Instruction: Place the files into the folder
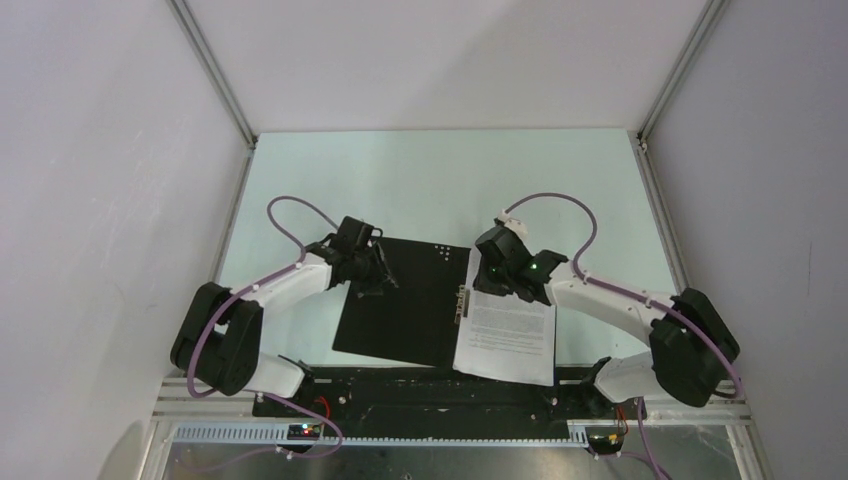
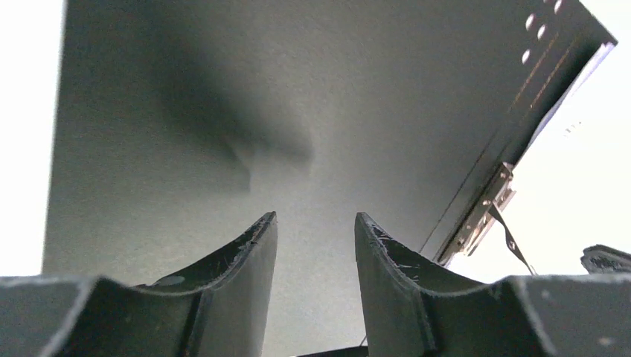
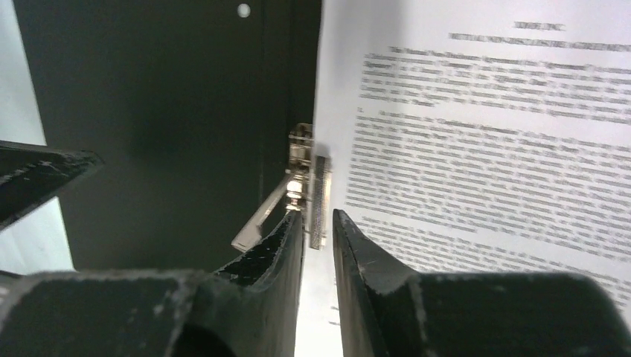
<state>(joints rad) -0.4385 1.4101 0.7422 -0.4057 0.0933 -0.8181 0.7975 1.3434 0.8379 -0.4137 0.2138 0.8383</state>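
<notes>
Pale green surface [image 1: 440, 170], walled on three sides, carries everything. Folder [image 1: 400, 310] lies open at the near middle, black inside up, slightly skewed, left cover bare. Files [image 1: 508, 335]: white printed sheets lying flat on the right cover, text up, left edge against the spine; I cannot separate one sheet from another. Left gripper [image 1: 378, 272] sits low over the far left corner of the bare cover, jaws spread with nothing between them; whether it touches the board is unclear. Right gripper [image 1: 502, 278] is at the far left corner of the files, just beside the spine. Its jaws stand nearly together with a thin slit showing paper, and I cannot tell whether they pinch a sheet edge, the clip or nothing. Metal clip [image 1: 462, 300] runs along the spine; its lever looks lifted in the right wrist view, and the sheet edge is touching it or just under it, not certain which. Small pale dots [image 1: 441, 250] mark the far end of the left cover. Judgement: the sheets are laid in, and securing them seems the step in hand. To do it well, steady the left cover so the folder does not swivel. Bring the sheet edge square and fully under the clip before pressing the lever. Push low and flat to avoid buckling the paper, and release only once the clip is down. Cover not yet closed.
</notes>
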